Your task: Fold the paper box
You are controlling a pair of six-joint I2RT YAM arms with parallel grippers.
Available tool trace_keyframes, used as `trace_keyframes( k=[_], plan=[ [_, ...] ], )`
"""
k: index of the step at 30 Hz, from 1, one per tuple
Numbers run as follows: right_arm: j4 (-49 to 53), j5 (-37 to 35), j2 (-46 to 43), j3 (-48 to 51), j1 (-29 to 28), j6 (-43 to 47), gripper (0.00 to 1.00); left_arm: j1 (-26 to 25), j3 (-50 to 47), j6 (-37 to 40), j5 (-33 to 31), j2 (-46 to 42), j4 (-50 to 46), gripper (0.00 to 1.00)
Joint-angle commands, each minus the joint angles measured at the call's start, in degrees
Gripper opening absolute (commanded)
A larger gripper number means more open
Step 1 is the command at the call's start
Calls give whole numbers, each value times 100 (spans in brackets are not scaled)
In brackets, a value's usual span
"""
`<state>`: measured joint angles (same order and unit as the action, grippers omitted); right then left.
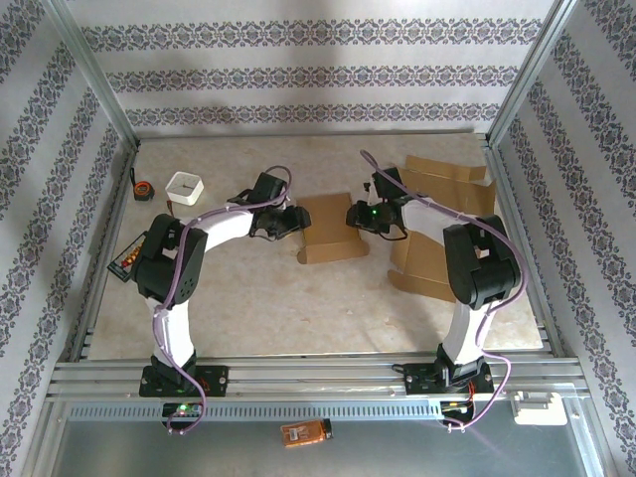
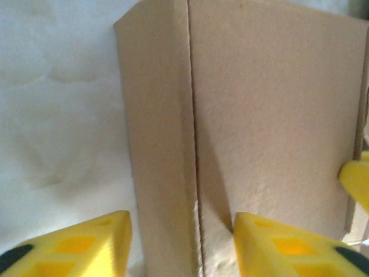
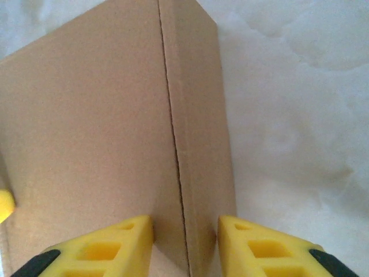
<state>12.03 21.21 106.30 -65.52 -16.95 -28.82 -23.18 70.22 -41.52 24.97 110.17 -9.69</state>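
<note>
Two grippers flank the box (image 1: 331, 231), which sits near the middle of the surface (image 1: 268, 298). It has a wide brown panel on top and a narrow face along its near edge. From above, the left gripper (image 1: 289, 221) is at the box's left edge and the right gripper (image 1: 359, 216) at its right edge, both close to the cardboard.

In the left wrist view, the left gripper's fingers (image 2: 75, 245) stand well apart. One is over bare surface just beside the box's narrow side panel and the other is over the wide panel, with the crease between them. Nothing is clamped, so this gripper is released. A yellow tip of the right gripper shows at the box's far edge in that view.

In the right wrist view, the right gripper's fingers (image 3: 132, 234) stand closer together. One is over the wide panel and one over the narrow side panel, and the crease runs into the gap. They are still closing and do not pinch the cardboard yet.

To the right of the box lies flat cardboard (image 1: 442, 189), partly under the right arm. At the back left are a white square block (image 1: 185, 187) and, just beside it, a tape measure (image 1: 144, 189). Nearer, by the left wall, is a dark item with orange parts (image 1: 127, 260).
</note>
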Motion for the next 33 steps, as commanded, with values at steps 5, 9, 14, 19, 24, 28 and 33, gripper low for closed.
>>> trace_keyframes(
  k=[5, 9, 14, 19, 24, 28, 33],
  plan=[
    [-1115, 2087, 274, 1129, 863, -458, 32, 2, -355, -164, 211, -797, 116, 68],
    [-1235, 2578, 523, 1172, 1003, -403, 25, 50, -497, -334, 299, -940, 253, 72],
    [-1385, 2609, 667, 1218, 1040, -396, 22, 159, -740, -859, 689, -810, 1011, 76],
    [-1448, 2433, 740, 1270, 1194, -493, 17, 186, -785, -924, 676, -553, 1184, 78],
    [-1590, 2621, 847, 1291, 1335, -634, 16, 201, -999, -1274, 1002, -273, 2010, 80],
    [-1600, 2587, 896, 1277, 1344, -713, 16, 199, -1176, -1701, 1418, 10, 3118, 81],
    [-1586, 2550, 880, 1262, 1364, -734, 15, 144, -1339, -1998, 1221, 171, 3706, 81]
  ],
)
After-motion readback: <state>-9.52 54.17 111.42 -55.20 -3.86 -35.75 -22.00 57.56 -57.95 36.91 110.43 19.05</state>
